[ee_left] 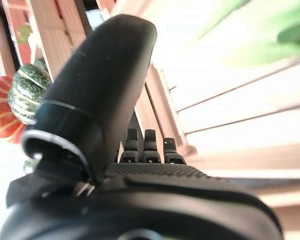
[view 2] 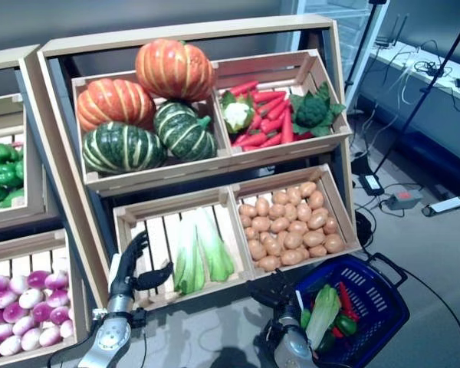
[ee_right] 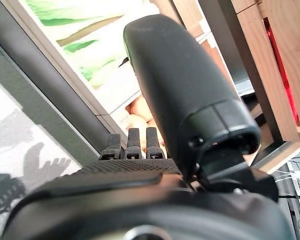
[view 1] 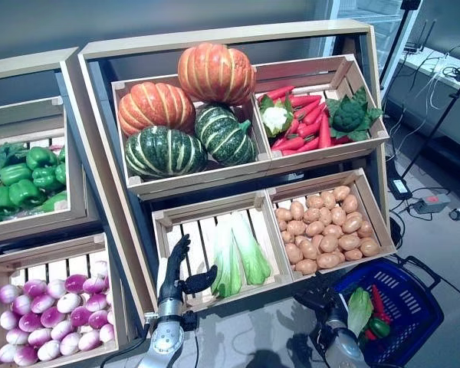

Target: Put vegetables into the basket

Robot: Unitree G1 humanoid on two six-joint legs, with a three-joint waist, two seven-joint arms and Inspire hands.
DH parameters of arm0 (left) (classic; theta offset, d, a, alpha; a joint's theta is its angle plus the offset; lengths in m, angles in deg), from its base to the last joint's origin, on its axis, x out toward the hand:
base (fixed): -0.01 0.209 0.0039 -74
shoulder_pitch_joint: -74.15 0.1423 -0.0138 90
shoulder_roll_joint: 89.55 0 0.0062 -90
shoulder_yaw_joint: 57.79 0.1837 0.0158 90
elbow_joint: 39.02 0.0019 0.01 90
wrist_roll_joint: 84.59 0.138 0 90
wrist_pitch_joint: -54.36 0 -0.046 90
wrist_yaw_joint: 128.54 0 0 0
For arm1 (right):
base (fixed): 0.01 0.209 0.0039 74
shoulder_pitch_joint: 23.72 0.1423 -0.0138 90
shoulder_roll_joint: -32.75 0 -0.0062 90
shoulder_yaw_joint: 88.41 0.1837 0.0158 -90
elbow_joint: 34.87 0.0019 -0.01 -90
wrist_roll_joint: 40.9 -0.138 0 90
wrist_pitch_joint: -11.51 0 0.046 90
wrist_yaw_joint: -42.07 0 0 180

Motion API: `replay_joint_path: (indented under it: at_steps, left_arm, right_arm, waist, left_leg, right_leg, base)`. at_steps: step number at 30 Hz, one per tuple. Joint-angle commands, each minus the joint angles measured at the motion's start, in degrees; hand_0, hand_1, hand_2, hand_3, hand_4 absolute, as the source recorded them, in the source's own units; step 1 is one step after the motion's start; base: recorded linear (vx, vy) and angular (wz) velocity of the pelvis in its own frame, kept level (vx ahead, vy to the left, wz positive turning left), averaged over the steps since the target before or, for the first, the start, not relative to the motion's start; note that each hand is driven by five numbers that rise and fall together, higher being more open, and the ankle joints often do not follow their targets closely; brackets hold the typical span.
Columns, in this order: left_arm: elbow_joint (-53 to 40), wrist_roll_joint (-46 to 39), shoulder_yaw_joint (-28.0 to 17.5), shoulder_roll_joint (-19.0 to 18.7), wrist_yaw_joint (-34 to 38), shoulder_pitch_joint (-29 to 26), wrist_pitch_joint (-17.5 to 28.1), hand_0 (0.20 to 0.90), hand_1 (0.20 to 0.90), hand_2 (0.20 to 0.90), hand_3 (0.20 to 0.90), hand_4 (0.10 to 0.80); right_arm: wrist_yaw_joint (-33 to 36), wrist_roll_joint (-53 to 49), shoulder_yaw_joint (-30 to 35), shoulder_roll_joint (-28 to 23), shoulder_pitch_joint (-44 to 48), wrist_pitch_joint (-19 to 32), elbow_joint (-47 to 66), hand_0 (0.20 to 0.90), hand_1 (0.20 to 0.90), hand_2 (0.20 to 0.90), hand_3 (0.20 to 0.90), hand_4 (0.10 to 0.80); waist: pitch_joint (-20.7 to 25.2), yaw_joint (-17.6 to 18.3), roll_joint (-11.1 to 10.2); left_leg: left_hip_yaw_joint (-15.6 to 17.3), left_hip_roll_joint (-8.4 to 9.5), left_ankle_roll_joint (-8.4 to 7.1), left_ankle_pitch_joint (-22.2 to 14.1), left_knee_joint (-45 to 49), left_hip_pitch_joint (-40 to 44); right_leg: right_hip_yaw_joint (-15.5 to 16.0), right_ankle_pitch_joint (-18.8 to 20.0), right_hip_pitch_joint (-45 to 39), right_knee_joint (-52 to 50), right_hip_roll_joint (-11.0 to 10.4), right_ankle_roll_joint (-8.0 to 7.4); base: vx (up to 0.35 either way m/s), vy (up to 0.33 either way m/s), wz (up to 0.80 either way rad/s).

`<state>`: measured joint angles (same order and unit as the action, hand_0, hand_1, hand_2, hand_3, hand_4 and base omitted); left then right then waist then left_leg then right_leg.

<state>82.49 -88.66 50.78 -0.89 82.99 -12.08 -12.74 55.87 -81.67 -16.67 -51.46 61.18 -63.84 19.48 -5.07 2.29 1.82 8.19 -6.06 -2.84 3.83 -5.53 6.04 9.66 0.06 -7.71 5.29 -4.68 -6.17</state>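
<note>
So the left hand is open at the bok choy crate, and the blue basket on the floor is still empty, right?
Not quite. The left hand is open at the bok choy crate, but the blue basket on the floor is not empty: the left eye view shows a leafy green, a green pepper and something red already in it.

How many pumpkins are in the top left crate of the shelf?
4, all in the top left crate: orange pumpkin at the back, ribbed orange pumpkin left, striped green pumpkin front left, smaller green pumpkin front right. Others may be hidden behind.
</note>
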Motion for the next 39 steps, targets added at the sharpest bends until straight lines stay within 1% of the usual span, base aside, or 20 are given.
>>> replay_joint_path:
  at_steps: [1, 2, 4, 5, 7, 9, 12, 13, 14, 15, 16, 17, 19, 21, 22, 27, 29, 32, 39]
  left_arm:
    - [-1.0, 3.7, -3.9, -2.1, 6.2, -8.9, 1.0, 0.900, 0.900, 0.900, 0.900, 0.800]
    - [-0.7, 3.8, -4.2, -1.9, 6.6, -9.0, 0.8, 0.900, 0.900, 0.900, 0.900, 0.800]
    - [0.8, 1.2, -5.6, -1.1, 7.3, -9.8, -0.7, 0.900, 0.900, 0.900, 0.900, 0.800]
    - [1.5, -0.3, -6.0, -0.5, 7.5, -11.0, -0.9, 0.900, 0.900, 0.900, 0.900, 0.800]
    - [1.9, -0.7, -5.9, -0.1, 8.0, -13.0, -1.4, 0.900, 0.900, 0.900, 0.900, 0.800]
    - [3.7, -2.3, -4.8, -0.1, 10.2, -17.9, -1.2, 0.900, 0.900, 0.900, 0.900, 0.800]
    - [4.2, -4.8, -4.9, -1.1, 11.3, -21.1, -1.5, 0.900, 0.900, 0.900, 0.900, 0.800]
    - [4.1, -5.0, -4.9, -1.1, 11.3, -21.2, -1.4, 0.900, 0.900, 0.900, 0.900, 0.800]
    - [3.6, -6.0, -5.0, -1.9, 11.9, -22.5, -0.3, 0.900, 0.900, 0.900, 0.900, 0.800]
    - [3.2, -5.9, -5.0, -2.3, 12.3, -23.0, -0.2, 0.900, 0.900, 0.900, 0.900, 0.800]
    - [2.3, -6.7, -4.7, -3.6, 13.1, -24.2, 0.1, 0.900, 0.900, 0.900, 0.900, 0.800]
    - [2.2, -7.1, -4.8, -3.8, 13.1, -24.5, 0.2, 0.900, 0.900, 0.900, 0.900, 0.800]
    - [2.2, -8.9, -5.9, -4.9, 11.9, -26.9, 1.2, 0.900, 0.900, 0.900, 0.900, 0.800]
    - [2.1, -10.0, -6.5, -5.9, 11.8, -29.3, 1.1, 0.900, 0.900, 0.900, 0.900, 0.800]
    - [2.3, -10.8, -6.9, -6.2, 11.7, -30.2, 1.2, 0.900, 0.900, 0.900, 0.900, 0.800]
    - [2.2, -10.4, -6.9, -6.8, 14.2, -33.5, -0.5, 0.900, 0.900, 0.900, 0.900, 0.800]
    - [3.0, -10.6, -6.7, -7.7, 15.2, -35.2, -1.3, 0.900, 0.900, 0.900, 0.900, 0.800]
    - [4.3, -11.1, -7.1, -9.3, 16.6, -37.7, -2.3, 0.900, 0.900, 0.900, 0.900, 0.800]
    - [7.3, -14.4, -8.2, -13.2, 16.8, -42.8, -4.4, 0.900, 0.900, 0.900, 0.900, 0.800]
  right_arm:
    - [1.6, 2.8, 1.9, 1.9, 2.3, 4.8, 5.9, 0.900, 0.900, 0.900, 0.900, 0.800]
    - [1.6, 2.9, 1.9, 1.9, 2.1, 4.7, 5.9, 0.900, 0.900, 0.900, 0.900, 0.800]
    - [2.2, 3.5, 1.5, 1.9, 1.7, 3.2, 7.0, 0.900, 0.900, 0.900, 0.900, 0.800]
    - [2.2, 3.5, 1.1, 1.4, 1.8, 3.0, 7.6, 0.900, 0.900, 0.900, 0.900, 0.800]
    - [2.5, 3.5, 0.5, 0.7, 2.5, 2.7, 8.3, 0.900, 0.900, 0.900, 0.900, 0.800]
    - [2.3, 2.5, -0.4, -0.9, 4.8, 2.5, 8.7, 0.900, 0.900, 0.900, 0.900, 0.800]
    - [1.6, 1.3, -1.0, -2.5, 6.0, 1.5, 9.3, 0.900, 0.900, 0.900, 0.900, 0.800]
    - [1.6, 1.3, -1.0, -2.5, 6.0, 1.5, 9.4, 0.900, 0.900, 0.900, 0.900, 0.800]
    - [1.3, 0.8, -1.1, -3.4, 6.5, 1.5, 10.4, 0.900, 0.900, 0.900, 0.900, 0.800]
    - [0.9, 0.6, -1.1, -3.7, 6.8, 1.8, 10.6, 0.900, 0.900, 0.900, 0.900, 0.800]
    - [0.5, 0.4, -1.1, -4.5, 7.3, 2.2, 11.0, 0.900, 0.900, 0.900, 0.900, 0.800]
    - [0.5, 0.4, -1.1, -4.6, 7.4, 2.2, 11.1, 0.900, 0.900, 0.900, 0.900, 0.800]
    - [0.1, 0.2, -0.6, -5.5, 7.7, 1.9, 11.3, 0.900, 0.900, 0.900, 0.900, 0.800]
    - [-0.3, 0.5, -0.3, -6.2, 8.3, 1.8, 10.9, 0.900, 0.900, 0.900, 0.900, 0.800]
    - [-0.6, 0.7, -0.1, -6.5, 8.3, 1.7, 10.7, 0.900, 0.900, 0.900, 0.900, 0.800]
    - [-0.9, 0.9, -0.4, -7.5, 8.2, -0.1, 11.4, 0.900, 0.900, 0.900, 0.900, 0.800]
    - [-0.9, 0.7, -0.5, -8.2, 8.4, -0.6, 11.7, 0.900, 0.900, 0.900, 0.900, 0.800]
    - [-0.9, 0.4, -0.5, -9.0, 8.9, -0.8, 11.6, 0.900, 0.900, 0.900, 0.900, 0.800]
    - [-1.9, -0.1, -0.1, -10.7, 9.5, -1.0, 11.0, 0.900, 0.900, 0.900, 0.900, 0.800]
  waist:
    - [0.7, 0.9, -2.0]
    - [0.6, 0.9, -2.0]
    - [0.2, 1.4, -2.1]
    - [-0.9, 1.7, -2.1]
    - [-2.5, 2.1, -2.0]
    - [-6.1, 3.1, -2.0]
    - [-8.3, 4.1, -2.2]
    - [-8.3, 4.2, -2.2]
    - [-9.7, 4.6, -2.5]
    - [-10.2, 4.7, -2.6]
    - [-11.6, 5.0, -2.9]
    - [-11.9, 5.1, -2.9]
    - [-13.4, 5.7, -3.3]
    - [-14.4, 6.2, -3.3]
    - [-14.8, 6.5, -3.2]
    - [-15.6, 7.3, -3.0]
    - [-16.0, 7.6, -3.1]
    - [-16.6, 8.0, -3.3]
    - [-17.9, 8.8, -4.1]
  left_leg:
    - [1.8, 0.65, 1.05, -5.0, 0.5, 2.7]
    - [2.0, 0.65, 1.07, -4.9, 0.5, 2.8]
    - [2.7, 0.52, 1.09, -4.7, 1.1, 3.0]
    - [2.6, 0.18, 1.00, -5.3, 4.6, 1.0]
    - [2.2, -0.19, 0.88, -6.0, 8.9, -2.1]
    - [2.1, -0.70, 0.95, -8.7, 17.8, -8.0]
    - [3.3, -2.09, 1.44, -12.4, 28.2, -14.3]
    - [3.3, -2.20, 1.44, -12.7, 29.0, -14.9]
    - [3.3, -2.95, 1.60, -14.8, 34.5, -18.8]
    - [3.1, -3.19, 1.71, -15.6, 36.5, -20.3]
    - [2.3, -3.63, 1.81, -18.6, 41.2, -22.9]
    - [2.1, -3.73, 1.90, -19.2, 42.3, -23.6]
    - [1.3, -4.20, 2.57, -22.1, 49.0, -28.1]
    - [0.7, -4.44, 2.72, -23.6, 52.8, -30.9]
    - [0.5, -4.51, 3.09, -24.2, 54.1, -31.8]
    - [0.0, -4.77, 2.87, -26.5, 59.9, -35.8]
    - [-0.4, -4.85, 2.87, -27.2, 61.8, -37.3]
    - [-0.7, -5.07, 2.74, -28.1, 64.7, -39.8]
    - [-1.4, -5.85, 2.71, -29.4, 69.6, -44.6]
  right_leg:
    - [0.3, 0.4, -1.0, -0.3, -2.2, 1.77]
    - [0.3, 0.4, -1.1, -0.3, -2.2, 1.78]
    - [-0.3, 0.2, -1.0, -1.3, -2.3, 1.97]
    - [-0.8, -1.1, 1.1, -5.2, -2.5, 2.39]
    - [-1.3, -2.7, 4.3, -9.8, -2.6, 2.80]
    - [-3.2, -5.6, 10.1, -17.7, -2.7, 3.51]
    - [-4.1, -9.2, 16.5, -27.7, -3.3, 4.38]
    - [-4.1, -9.4, 17.0, -28.4, -3.3, 4.42]
    - [-4.2, -11.2, 20.7, -33.7, -3.8, 4.84]
    - [-4.2, -11.8, 22.2, -35.7, -4.0, 4.95]
    - [-4.3, -14.1, 24.5, -40.3, -4.5, 4.92]
    - [-4.3, -14.5, 25.3, -41.5, -4.6, 4.95]
    - [-4.9, -16.9, 30.4, -49.0, -5.6, 5.17]
    - [-5.5, -18.2, 33.6, -53.2, -6.4, 5.32]
    - [-5.7, -18.8, 34.9, -54.9, -6.8, 5.40]
    - [-6.6, -20.5, 39.3, -60.4, -7.5, 5.35]
    - [-6.8, -21.0, 40.9, -62.2, -7.6, 5.32]
    - [-7.0, -21.7, 43.3, -64.4, -7.5, 5.19]
    - [-7.2, -22.4, 47.7, -67.7, -7.0, 4.85]
  base:
    - [0.082, 0.008, -0.04]
    - [0.126, 0.017, -0.03]
    - [0.090, 0.027, -0.03]
    - [-0.042, 0.030, -0.08]
    - [-0.110, 0.036, -0.18]
    - [-0.191, 0.056, -0.15]
    - [-0.111, 0.040, -0.08]
    - [-0.130, 0.037, -0.15]
    - [-0.139, 0.031, -0.14]
    - [-0.158, 0.064, -0.25]
    - [-0.075, 0.050, -0.19]
    - [-0.076, 0.070, -0.15]
    - [-0.102, 0.091, -0.05]
    - [-0.078, 0.099, -0.11]
    - [-0.023, 0.083, -0.09]
    - [0.002, 0.051, -0.04]
    - [0.001, 0.019, -0.03]
    - [-0.013, 0.031, 0.06]
    - [-0.039, 0.040, -0.01]
